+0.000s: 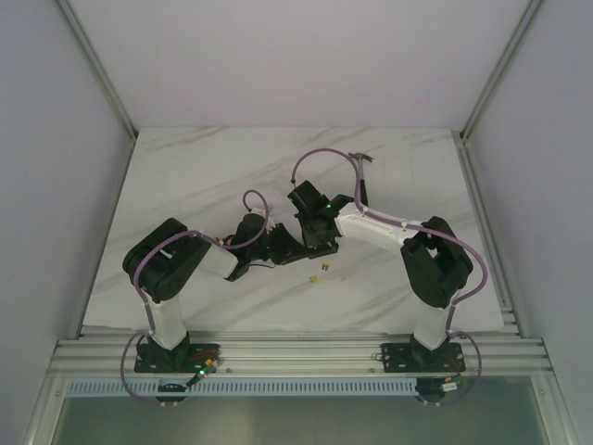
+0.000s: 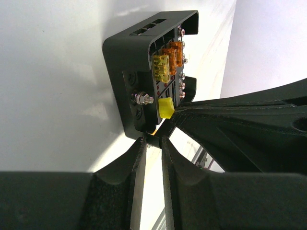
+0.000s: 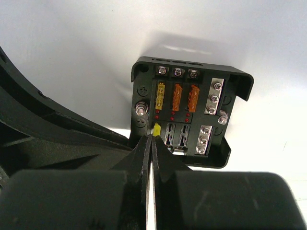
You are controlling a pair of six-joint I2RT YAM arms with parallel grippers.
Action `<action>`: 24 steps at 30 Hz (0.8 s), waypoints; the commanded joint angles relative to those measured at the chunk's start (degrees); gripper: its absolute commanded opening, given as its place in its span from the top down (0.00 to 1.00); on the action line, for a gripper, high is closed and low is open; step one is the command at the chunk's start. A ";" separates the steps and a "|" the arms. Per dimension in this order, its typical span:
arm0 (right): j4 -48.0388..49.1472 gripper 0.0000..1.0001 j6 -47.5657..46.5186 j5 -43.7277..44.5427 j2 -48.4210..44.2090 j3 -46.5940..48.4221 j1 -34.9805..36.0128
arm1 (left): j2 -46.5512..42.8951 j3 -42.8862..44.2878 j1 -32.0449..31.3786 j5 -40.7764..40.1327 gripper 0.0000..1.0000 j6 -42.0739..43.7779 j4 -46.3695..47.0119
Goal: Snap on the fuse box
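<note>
While the left end effector pinches a thin tab on the near edge of the fuse box, its fingers nearly together with only this tab between them, the box stays near the middle of the worktop, between the two arms. I cannot tell if the box lies flat on the surface or is lifted a little. The box is open and I see no lid on it. Inside, the upper fuses, one yellow and two orange, sit in their row. In the lower row, two slots show only bare metal clips. From the right side comes the right end effector, with its fingers pressed together on a yellow fuse. This fuse stands at the first slot of the lower row. Nearer to my bases, tiny loose fuses lie on the worktop, apart from the box.

I judge the box to be light and stiff, made of hard smooth plastic, so it can slide or tip easily when something presses down into it. The edge tab seems a good place to hold, because it leaves all slots free. The yellow fuse is very small and its blades could bend if it enters crooked. It is better gripped on the plastic head and pushed straight.
</note>
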 commanded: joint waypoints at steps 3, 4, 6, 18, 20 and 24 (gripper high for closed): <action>-5.75 0.97 -0.48 -2.39 2.53 -0.95 0.09 | 2.09 -0.01 -0.57 -1.16 0.73 0.31 -2.45; -5.99 0.98 -0.38 -2.62 2.58 -1.41 0.09 | 2.02 -0.04 -0.51 -1.25 0.73 0.27 -2.44; -6.70 0.99 -0.16 -3.00 3.18 -2.22 0.22 | 1.95 -0.13 -0.51 -1.31 0.73 0.22 -2.44; -8.84 1.00 0.37 -5.09 5.58 -7.66 2.38 | 2.10 -0.29 -0.63 -1.70 0.73 0.03 -2.36; -8.46 1.00 0.38 -5.00 6.09 -7.96 2.42 | 2.24 -0.29 -0.59 -1.68 0.73 -0.02 -2.30; -7.92 1.00 0.21 -3.77 7.88 -7.16 2.38 | 2.23 -0.33 -0.59 -1.60 0.73 0.03 -2.31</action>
